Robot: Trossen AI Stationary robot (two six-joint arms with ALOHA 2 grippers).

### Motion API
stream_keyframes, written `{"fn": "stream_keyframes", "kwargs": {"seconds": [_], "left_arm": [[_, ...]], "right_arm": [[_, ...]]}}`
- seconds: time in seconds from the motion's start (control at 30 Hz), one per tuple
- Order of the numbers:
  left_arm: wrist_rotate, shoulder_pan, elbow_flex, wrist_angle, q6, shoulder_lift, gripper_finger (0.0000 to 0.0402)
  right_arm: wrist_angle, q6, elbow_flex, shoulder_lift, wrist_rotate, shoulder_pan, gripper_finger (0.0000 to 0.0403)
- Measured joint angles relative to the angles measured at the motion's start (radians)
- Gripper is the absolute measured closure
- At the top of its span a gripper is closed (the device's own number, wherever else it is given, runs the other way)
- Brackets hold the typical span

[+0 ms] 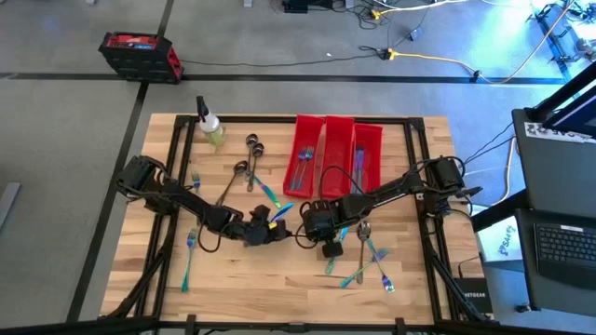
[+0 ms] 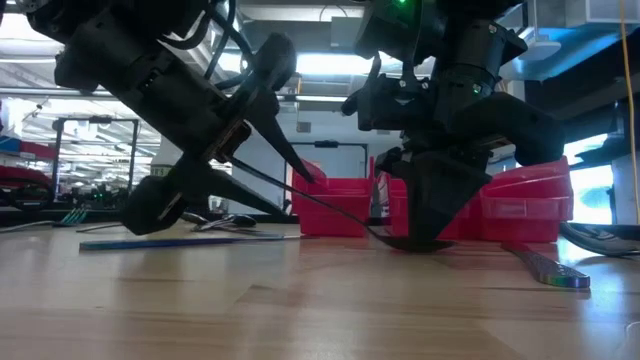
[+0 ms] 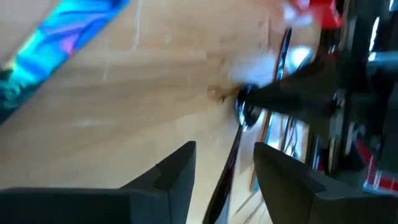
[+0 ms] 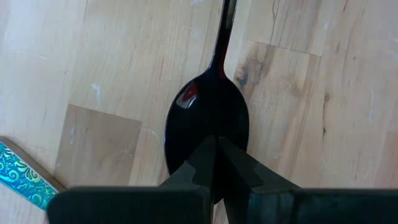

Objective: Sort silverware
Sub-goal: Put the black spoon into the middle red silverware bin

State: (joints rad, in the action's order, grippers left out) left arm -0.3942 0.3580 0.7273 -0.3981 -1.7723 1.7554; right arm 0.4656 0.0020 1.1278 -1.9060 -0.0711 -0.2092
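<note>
A robotics lab is indicated: a wooden table (image 1: 233, 270) is ringed by grey floor, loose cables (image 1: 410, 42), a laptop (image 1: 566, 244) and a red toolbox (image 1: 140, 54).

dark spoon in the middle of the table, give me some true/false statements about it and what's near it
1. The right end effector, fingers shut, presses its tips on the bowl of the dark glossy metal spoon. True.
2. The spoon lies inside a long red plastic bin. False: its bowl rests on the wooden table.
3. The left end effector has its fingers on either side of the spoon's handle. True.
4. The small spray bottle of yellowish liquid stands in a bin. False: on the table.
</note>
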Motion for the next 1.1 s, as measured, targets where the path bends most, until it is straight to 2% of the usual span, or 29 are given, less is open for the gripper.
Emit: {"fn": "stream_keyframes", "kwargs": {"seconds": [0.33, 0.73, 1.1], "left_arm": [[0.012, -0.006, 0.000, -0.004, 0.008, -0.001, 0.0283], [0.021, -0.006, 0.001, -0.023, 0.030, -0.003, 0.0395], [0.006, -0.005, 0.001, -0.017, 0.068, -0.003, 0.0400]], "right_arm": [[0.000, 0.000, 0.000, 0.000, 0.000, 0.000, 0.0403], [0.000, -0.001, 0.000, 0.000, 0.000, 0.000, 0.0403], [0.000, -0.004, 0.000, 0.001, -0.001, 0.000, 0.0403]]}}
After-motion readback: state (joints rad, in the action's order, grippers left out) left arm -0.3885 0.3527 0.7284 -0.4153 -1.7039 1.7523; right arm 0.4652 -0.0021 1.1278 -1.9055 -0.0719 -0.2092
